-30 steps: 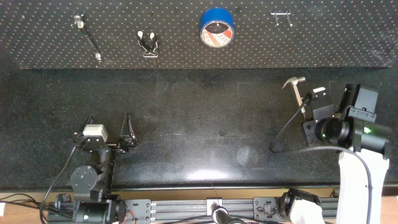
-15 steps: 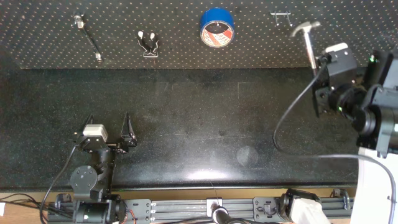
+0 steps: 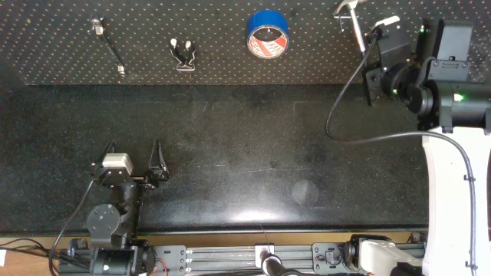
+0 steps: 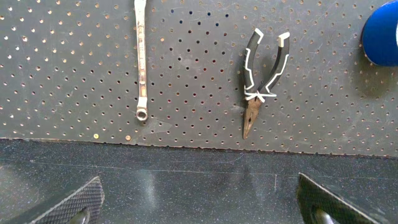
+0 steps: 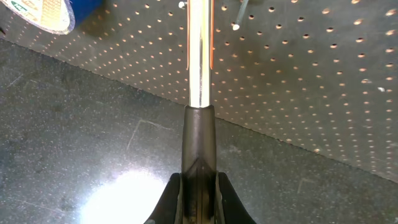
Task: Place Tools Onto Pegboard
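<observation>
Hammer: one hammer point(image 3: 354, 24) point(image 5: 200, 74) with a chrome shaft and a black grip is being held up against the top right corner of the pegboard, head uppermost.
Right gripper: the right gripper point(image 3: 374, 42) point(image 5: 199, 202) is pinching the hammer's black grip, one finger pressing on either side of it.
Hook pegs: two thin metal hook pegs point(image 5: 240, 14) are sticking out of the board, one on each side of the chrome shaft in the right wrist view. Whether the hammer head is resting on them cannot be told.
Pegboard: one black perforated pegboard point(image 3: 215, 69) point(image 4: 74, 74) point(image 5: 298, 93) is running along the far edge of the counter.
Hanging tools: one long silver wrench point(image 3: 110, 47) point(image 4: 141, 59) is hanging near the board's left edge. One pair of black pliers with white-trimmed handles point(image 3: 182, 55) point(image 4: 261, 81) is hanging just to its right, nose down. One blue tape roll point(image 3: 268, 34) point(image 4: 380, 34) point(image 5: 50, 11) is hanging near the board's top middle.
Left gripper: the left gripper point(image 3: 134, 153) point(image 4: 199, 193) is sitting near the counter's front left, fingers spread wide and gripping nothing, facing the wrench and pliers.
Counter: one black speckled counter point(image 3: 245, 153) is lying below the board.
Cable: one black cable point(image 3: 337, 123) is looping down from the right arm's wrist over the counter.
</observation>
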`<state>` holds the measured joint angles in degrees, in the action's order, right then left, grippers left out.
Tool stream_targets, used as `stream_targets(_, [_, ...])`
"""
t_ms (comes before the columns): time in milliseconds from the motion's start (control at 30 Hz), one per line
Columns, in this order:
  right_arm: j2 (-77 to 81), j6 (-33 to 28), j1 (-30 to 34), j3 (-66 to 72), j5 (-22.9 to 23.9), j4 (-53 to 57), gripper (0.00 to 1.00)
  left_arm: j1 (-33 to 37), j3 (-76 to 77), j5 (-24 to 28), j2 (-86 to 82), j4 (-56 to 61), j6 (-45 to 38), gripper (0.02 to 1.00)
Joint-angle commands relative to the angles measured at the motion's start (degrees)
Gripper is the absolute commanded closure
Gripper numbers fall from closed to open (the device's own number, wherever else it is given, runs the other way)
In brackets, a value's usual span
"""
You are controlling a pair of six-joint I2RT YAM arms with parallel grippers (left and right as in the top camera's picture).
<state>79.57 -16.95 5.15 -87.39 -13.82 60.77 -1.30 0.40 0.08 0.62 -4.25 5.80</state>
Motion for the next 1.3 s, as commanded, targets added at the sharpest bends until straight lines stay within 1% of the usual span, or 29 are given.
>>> stream_targets(33, [1.6,1.9,-1.1,-1.6,-0.2,-1.4,0.925,-0.2,-0.1,0.0,-0.4,-0.4,-0.3,0.023])
stream_targets(367, [6.4,1.9,-1.1,-1.6,-0.1,-3.5,0.925,-0.2,-0.1,0.0,-0.4,-0.4,-0.3,0.023])
stream_targets(400, [6.9,1.9,-1.1,-1.6,0.0,-3.9,0.925,-0.2,-0.1,0.0,-0.4,-0.4,-0.3,0.023])
stream_targets(433, [7.7,1.9,-1.1,-1.6,1.7,-4.7,0.923,-0.2,-0.1,0.0,-0.4,-0.4,-0.3,0.023])
stream_targets(467, [8.2,1.9,-1.0,-1.6,2.3,-5.1,0.925,-0.2,-0.1,0.0,-0.4,-0.4,-0.3,0.023])
stream_targets(633, [12.4,2.2,-1.1,-1.6,2.4,-6.3,0.925,-0.2,-0.1,0.0,-0.4,-0.4,-0.3,0.023])
stream_targets(667, [13.7,2.1,-1.1,-1.6,2.5,-6.1,0.831,-0.2,-0.1,0.0,-0.4,-0.4,-0.3,0.023])
stream_targets(733, [14.6,2.1,-1.1,-1.6,2.5,-5.4,0.178,-0.2,-0.1,0.0,-0.4,-0.4,-0.3,0.023])
stream_targets(767, [14.8,2.1,-1.1,-1.6,2.5,-4.9,0.053,-0.2,-0.1,0.0,-0.4,-0.4,-0.3,0.023])
stream_targets(967, [9.5,2.1,-1.1,-1.6,2.6,-3.0,0.045,-0.2,-0.1,0.0,-0.4,-0.4,-0.3,0.023])
stream_targets(1033, [7.0,3.7,-1.2,-1.6,2.6,-3.0,0.045,-0.2,-0.1,0.0,-0.4,-0.4,-0.3,0.023])
stream_targets(1100, [4.5,3.8,-1.2,-1.6,2.7,-3.0,0.045,-0.2,-0.1,0.0,-0.4,-0.4,-0.3,0.023])
stream_targets(1200, [-6.4,3.8,-1.2,-1.6,2.7,-3.0,0.042,-0.2,-0.1,0.0,-0.4,-0.4,-0.3,0.020])
stream_targets(1300, [-13.3,3.8,-1.2,-1.6,2.7,-3.0,0.042,-0.2,-0.1,0.0,-0.4,-0.4,-0.3,0.023])
